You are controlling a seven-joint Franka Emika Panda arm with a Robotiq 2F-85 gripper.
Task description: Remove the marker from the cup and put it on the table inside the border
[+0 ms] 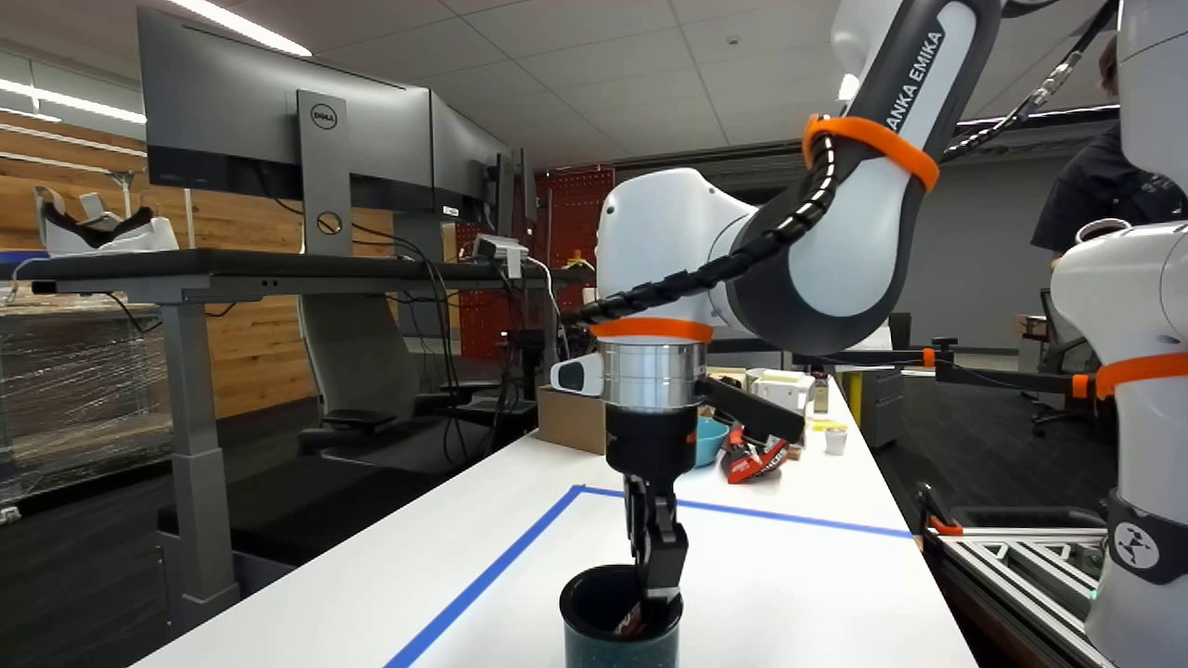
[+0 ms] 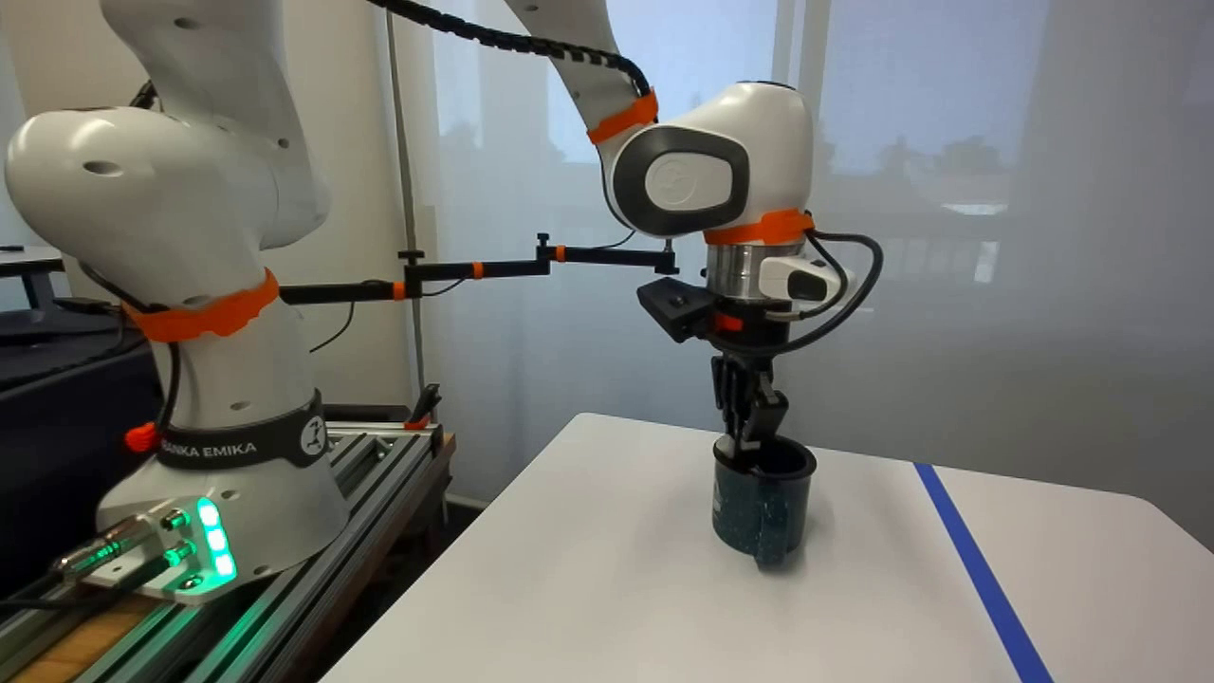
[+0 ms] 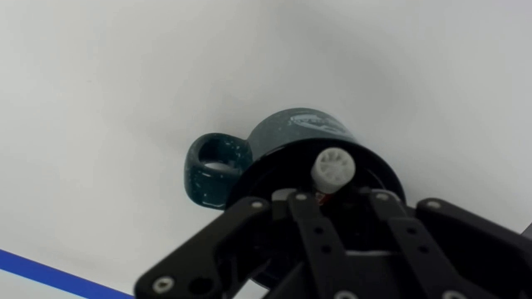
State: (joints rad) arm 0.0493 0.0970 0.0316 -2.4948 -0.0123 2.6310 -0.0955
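On the white desk [image 2: 569,569], the tool [image 3: 337,198] pokes into the cup [image 2: 762,507], fingers [image 3: 306,212] apart, and the marker [image 3: 333,168], leaning, could escape an off-centre grip.

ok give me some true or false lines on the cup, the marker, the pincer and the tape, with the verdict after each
1. The marker lies flat on the table. False: it is in the cup.
2. The cup stands upright. True.
3. The cup's handle shows in the wrist view. True.
4. The pincer is raised high above the cup. False: it is right down at the cup.
5. A strip of blue tape runs along the table. True.
6. The marker's visible end is bright green. False: it is whitish.
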